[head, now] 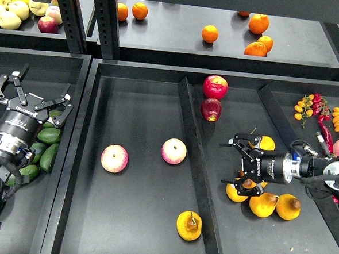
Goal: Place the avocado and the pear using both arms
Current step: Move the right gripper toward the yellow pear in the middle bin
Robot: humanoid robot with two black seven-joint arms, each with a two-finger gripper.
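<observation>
- Left claw [38, 90]: fingers spread wide apart, nothing between them. It hangs over the far-left bin, just above a pile of green avocados [46, 145].
- The dark green avocado cannot be singled out with certainty; the darker fruits lie low in the pile, partly under the left arm.
- Right claw [232, 162]: comes in from the right, points left, fingers parted and empty. It hovers over the right-hand compartment, above a group of yellow-orange pears [277, 205].
- One pear [236, 192] lies directly beneath the right claw, partly hidden; whether claw and fruit touch, cannot tell.
- Pear with dark brown blotch at its stem [189, 225]: lies alone in the middle compartment, near the front, just left of the divider [193, 163], well apart from both claws.
- Same compartment: two pink-yellow apples [114, 158], apart from each other.
- Two red apples [215, 86] sit at the back of the right compartment.
- Rear shelf [163, 34]: scattered oranges [210, 33].
- Rear left: yellow-green fruit [9, 13].
- Far right: small orange tomatoes [303, 107].
</observation>
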